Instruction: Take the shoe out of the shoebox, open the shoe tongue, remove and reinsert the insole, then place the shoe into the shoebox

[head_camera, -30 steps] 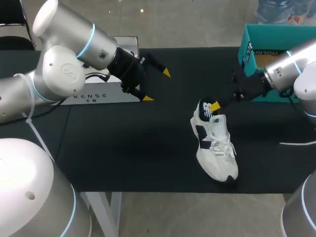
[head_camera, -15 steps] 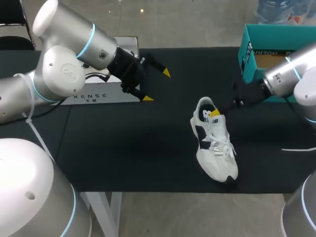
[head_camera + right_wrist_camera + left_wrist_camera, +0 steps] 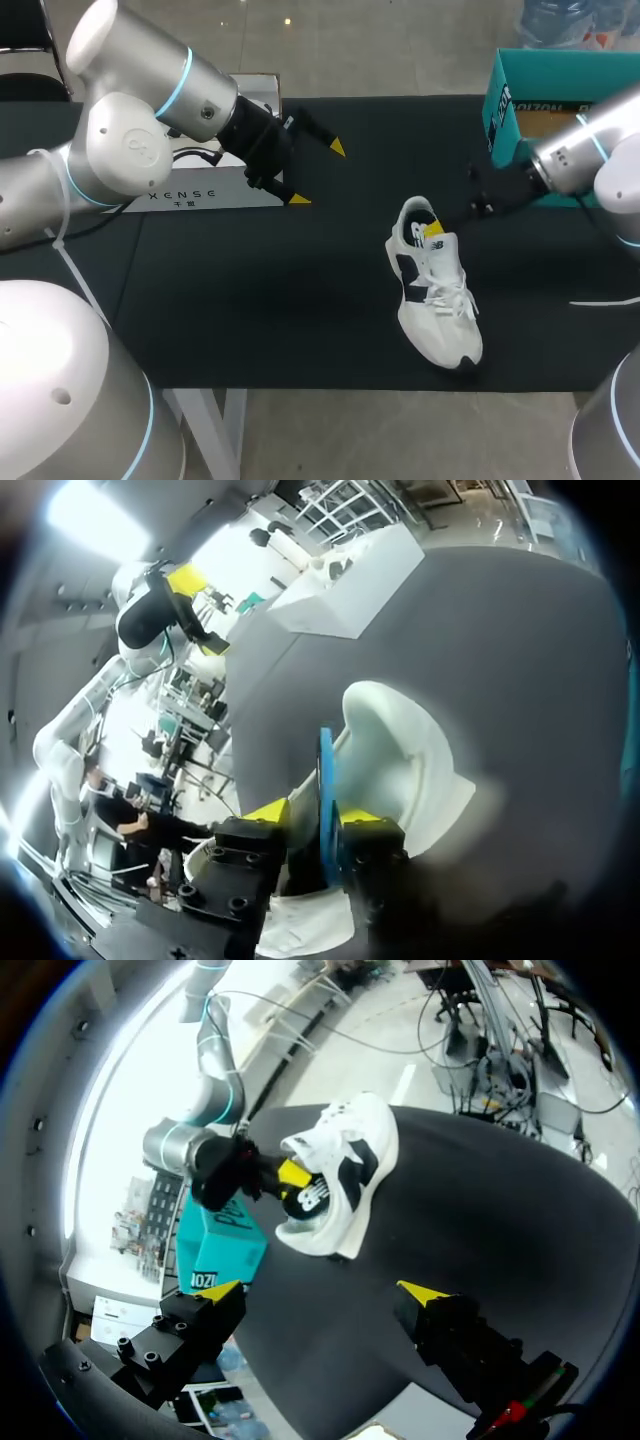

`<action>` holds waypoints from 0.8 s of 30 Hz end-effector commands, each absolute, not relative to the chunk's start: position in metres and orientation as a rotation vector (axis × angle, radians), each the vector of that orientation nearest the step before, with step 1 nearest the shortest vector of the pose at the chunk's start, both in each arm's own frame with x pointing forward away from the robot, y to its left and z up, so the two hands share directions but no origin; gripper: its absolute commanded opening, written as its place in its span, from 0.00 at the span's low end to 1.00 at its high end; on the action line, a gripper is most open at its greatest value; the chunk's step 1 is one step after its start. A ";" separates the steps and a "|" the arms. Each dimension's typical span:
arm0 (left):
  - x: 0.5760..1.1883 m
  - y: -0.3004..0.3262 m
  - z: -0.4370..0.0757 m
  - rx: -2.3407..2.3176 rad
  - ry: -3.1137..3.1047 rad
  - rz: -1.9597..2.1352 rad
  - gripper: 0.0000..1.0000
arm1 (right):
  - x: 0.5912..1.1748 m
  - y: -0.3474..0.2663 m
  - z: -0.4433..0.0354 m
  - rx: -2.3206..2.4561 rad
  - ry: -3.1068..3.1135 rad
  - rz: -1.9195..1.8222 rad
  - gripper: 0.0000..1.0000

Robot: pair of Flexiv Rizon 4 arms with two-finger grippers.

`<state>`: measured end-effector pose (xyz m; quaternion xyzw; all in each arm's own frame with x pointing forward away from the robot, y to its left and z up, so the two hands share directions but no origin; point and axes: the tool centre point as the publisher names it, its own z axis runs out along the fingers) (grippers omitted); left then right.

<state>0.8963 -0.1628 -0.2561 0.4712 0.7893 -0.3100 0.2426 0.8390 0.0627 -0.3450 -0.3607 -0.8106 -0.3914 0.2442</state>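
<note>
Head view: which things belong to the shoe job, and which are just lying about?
Job: white shoe; teal shoebox; blue insole, between the right gripper's fingers; left gripper, open.
Lying about: white box beside the left arm; white cord at the table's right edge.

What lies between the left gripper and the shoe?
Nothing: only bare black table cover between left gripper and shoe, in the head and left wrist views.

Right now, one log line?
shoe: on table, outside box | right gripper: opening around insole at shoe opening | left gripper: open, empty
</note>
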 end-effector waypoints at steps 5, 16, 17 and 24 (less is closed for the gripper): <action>0.896 -0.163 -0.256 1.290 2.160 -0.843 1.00 | 0.852 0.064 -0.332 -0.973 -2.244 -1.076 1.00; 0.896 -0.163 -0.256 1.290 2.160 -0.843 1.00 | 0.870 0.062 -0.324 -0.956 -2.285 -1.087 1.00; 0.896 -0.163 -0.256 1.290 2.160 -0.843 1.00 | 0.872 0.062 -0.322 -0.954 -2.291 -1.087 1.00; 0.896 -0.163 -0.256 1.290 2.160 -0.843 1.00 | 0.881 0.050 -0.303 -1.003 -2.341 -1.099 1.00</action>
